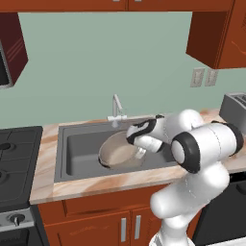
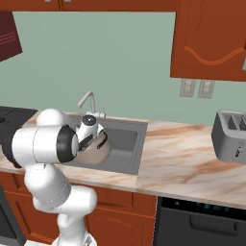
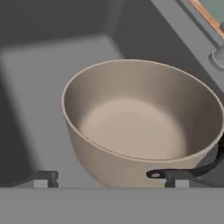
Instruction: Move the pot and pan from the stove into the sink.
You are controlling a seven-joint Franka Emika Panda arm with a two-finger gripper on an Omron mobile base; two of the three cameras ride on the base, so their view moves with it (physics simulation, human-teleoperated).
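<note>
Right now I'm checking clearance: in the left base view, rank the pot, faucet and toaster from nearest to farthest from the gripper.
1. Pot, in the sink, right under the gripper.
2. Faucet, behind the basin.
3. Toaster, on the counter's far right.

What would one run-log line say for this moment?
pot: in sink, tilted | gripper: open, over pot's rim | pan: unseen | stove: near burners bare

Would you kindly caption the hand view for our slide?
Beige pot resting in the grey sink, open gripper just above its rim.
</note>
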